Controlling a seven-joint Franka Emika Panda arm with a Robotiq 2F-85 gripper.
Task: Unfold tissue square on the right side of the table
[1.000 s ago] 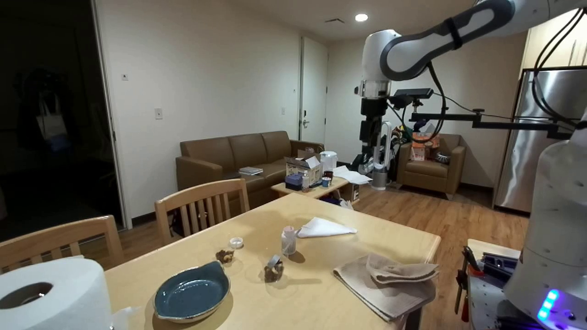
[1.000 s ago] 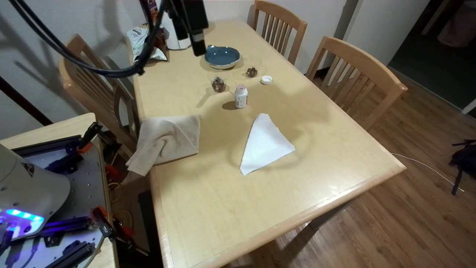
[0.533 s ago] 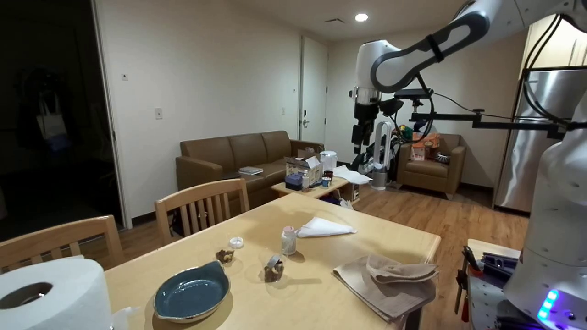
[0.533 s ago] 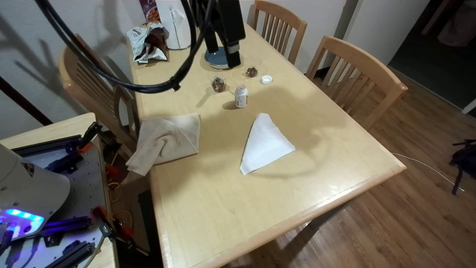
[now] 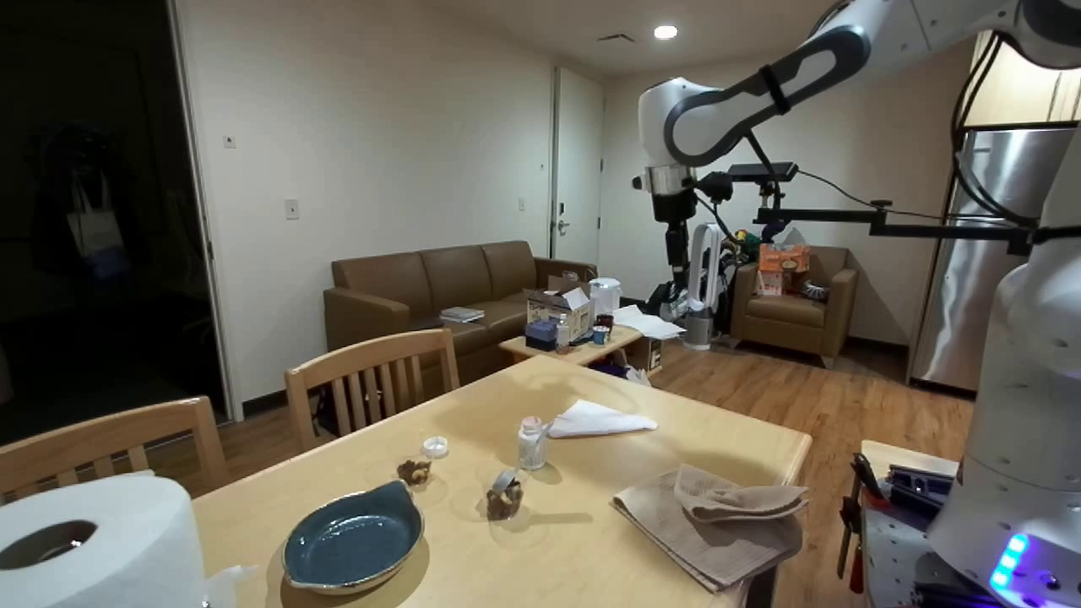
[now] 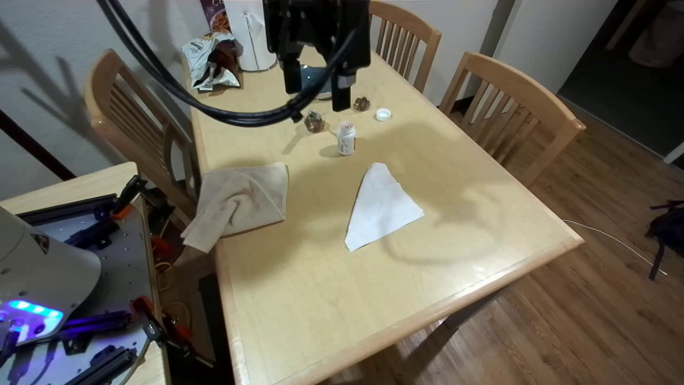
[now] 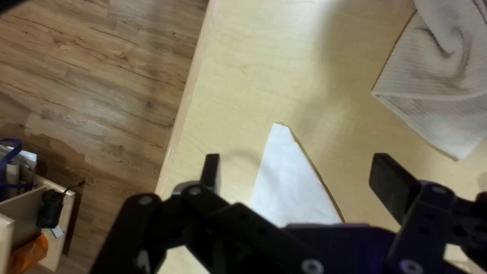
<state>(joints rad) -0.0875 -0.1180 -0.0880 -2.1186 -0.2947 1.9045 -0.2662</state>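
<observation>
Hanging well above the pale wooden table (image 6: 299, 310), the black two-finger gripper (image 6: 317, 86) points down with its fingers (image 7: 393, 188) spread wide and nothing held between them. Lower down lies the task's thing, a folded white tissue (image 7: 291, 186) of roughly triangular outline, resting on the table near a small white plastic bottle (image 6: 346, 141) but, in an exterior view, plainly apart from it. A crumpled beige ribbed cloth (image 6: 248, 200) sits apart from the tissue, nearer the white robot base (image 6: 56, 267).

What the coming move turns on, I judge, is the tissue's long axis. In the wrist view it shows between the two fingers, its narrow blunt tip pointing away from the gripper and its broad part running back until the gripper's body hides it; so its length lies roughly square to the line on which the fingers close. Coming straight down would likely pinch across every layer near the tip. Unfolding, I think, calls rather for catching one free edge, and which edge is free I cannot tell.
</observation>
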